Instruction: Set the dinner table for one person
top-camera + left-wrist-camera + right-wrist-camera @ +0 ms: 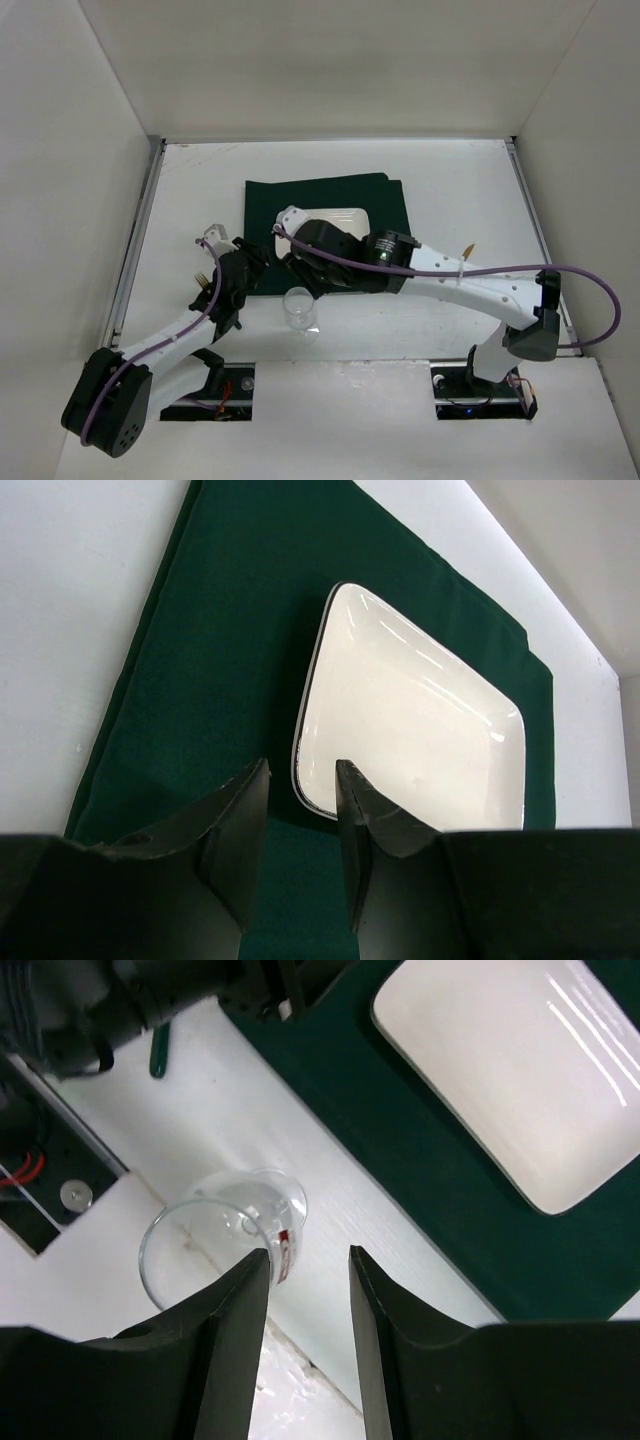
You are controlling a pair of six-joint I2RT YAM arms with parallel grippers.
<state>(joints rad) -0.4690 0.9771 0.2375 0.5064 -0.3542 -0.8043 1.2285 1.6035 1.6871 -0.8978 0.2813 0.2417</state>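
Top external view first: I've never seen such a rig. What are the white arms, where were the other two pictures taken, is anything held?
The left arm and right arm are robots bolted at the near edge, seen from above. The other pictures come from a camera on each wrist; the dark prongs are the left fingers and right fingers, both apart, holding nothing. On the white dinner table lies a green placemat with a white plate on it, and a clear glass beside the mat.

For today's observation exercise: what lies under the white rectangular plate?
A dark green placemat lies under the plate, spread on the white table. The cloth directly beneath the plate is covered, so unseen.
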